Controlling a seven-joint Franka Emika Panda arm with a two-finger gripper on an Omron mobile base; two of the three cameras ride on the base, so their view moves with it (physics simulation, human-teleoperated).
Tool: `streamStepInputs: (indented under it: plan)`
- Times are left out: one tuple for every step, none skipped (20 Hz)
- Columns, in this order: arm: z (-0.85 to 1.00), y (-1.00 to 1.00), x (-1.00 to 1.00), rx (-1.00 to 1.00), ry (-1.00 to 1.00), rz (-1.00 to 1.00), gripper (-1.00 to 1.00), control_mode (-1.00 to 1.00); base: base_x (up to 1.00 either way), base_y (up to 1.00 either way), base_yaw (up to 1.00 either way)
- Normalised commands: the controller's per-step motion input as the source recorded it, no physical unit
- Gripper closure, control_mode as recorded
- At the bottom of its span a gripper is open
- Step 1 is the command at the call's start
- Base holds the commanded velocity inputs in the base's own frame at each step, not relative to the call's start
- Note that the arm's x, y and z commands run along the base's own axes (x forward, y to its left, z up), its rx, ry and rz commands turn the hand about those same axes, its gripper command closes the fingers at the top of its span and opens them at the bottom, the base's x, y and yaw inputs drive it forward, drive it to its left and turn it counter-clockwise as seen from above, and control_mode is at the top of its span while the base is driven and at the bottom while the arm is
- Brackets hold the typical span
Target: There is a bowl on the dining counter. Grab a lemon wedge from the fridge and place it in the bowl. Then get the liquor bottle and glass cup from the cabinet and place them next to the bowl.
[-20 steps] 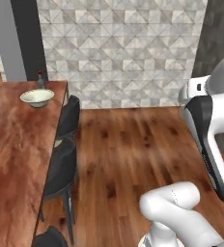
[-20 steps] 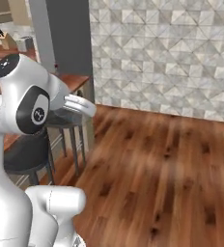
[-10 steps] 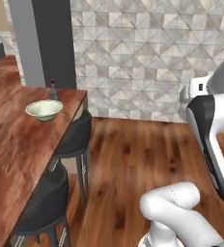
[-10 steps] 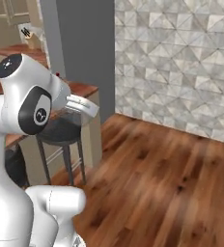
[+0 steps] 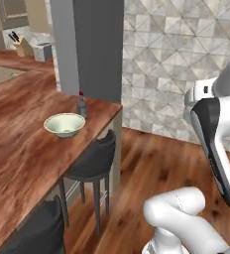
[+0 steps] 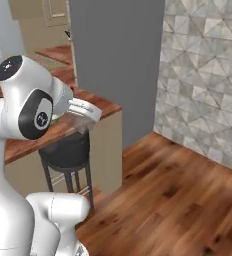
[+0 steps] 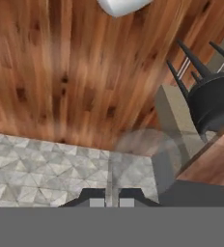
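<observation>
The pale green bowl (image 5: 64, 124) sits on the reddish-brown dining counter (image 5: 18, 163) near its end. The small dark liquor bottle (image 5: 81, 105) with a red cap stands just behind it, close to the bowl. Whether a lemon wedge lies in the bowl I cannot tell. My gripper (image 6: 79, 119) hangs beside the counter's end, pointing down, shut on the translucent glass cup (image 6: 81, 125). In the hand view the fingertips (image 7: 97, 197) stand close together on the glass cup's (image 7: 147, 152) rim, above the wooden floor.
Black stools (image 5: 92, 158) (image 7: 215, 103) stand along the counter's edge. A grey pillar (image 5: 94, 49) rises behind the counter's end, and a tiled wall (image 5: 161, 64) runs to the right. A knife block (image 5: 23, 45) stands far back. Wooden floor (image 6: 178, 200) lies open to the right.
The base has driven and turned, so the counter, bowl and bottle now appear nearer and more central. The gripper has stayed shut on the glass cup.
</observation>
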Motion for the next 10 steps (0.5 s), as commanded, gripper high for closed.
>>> streamStepInputs:
  plan:
    - [0.00, 0.00, 0.00, 0.00, 0.00, 0.00, 1.00, 1.00, 0.41, -0.55, 0.56]
    - [0.00, 0.00, 0.00, 0.00, 0.00, 0.00, 1.00, 1.00, 0.31, -0.51, 0.59]
    - [0.00, 0.00, 0.00, 0.00, 0.00, 0.00, 1.00, 1.00, 0.30, -0.50, 0.61]
    - [0.00, 0.00, 0.00, 0.00, 0.00, 0.00, 1.00, 1.00, 0.24, -0.47, 0.63]
    - [0.00, 0.00, 0.00, 0.00, 0.00, 0.00, 1.00, 1.00, 0.21, -0.46, 0.64]
    - [0.00, 0.00, 0.00, 0.00, 0.00, 0.00, 1.00, 1.00, 0.17, -0.43, 0.66]
    - [0.00, 0.00, 0.00, 0.00, 0.00, 0.00, 1.00, 1.00, 0.15, -0.40, 0.67]
    - [0.00, 0.00, 0.00, 0.00, 0.00, 0.00, 1.00, 1.00, 0.15, -0.39, 0.67]
    - [0.00, 0.00, 0.00, 0.00, 0.00, 0.00, 1.00, 1.00, 0.24, -0.36, 0.67]
    - [0.00, 0.00, 0.00, 0.00, 0.00, 0.00, 1.00, 1.00, 0.26, -0.34, 0.67]
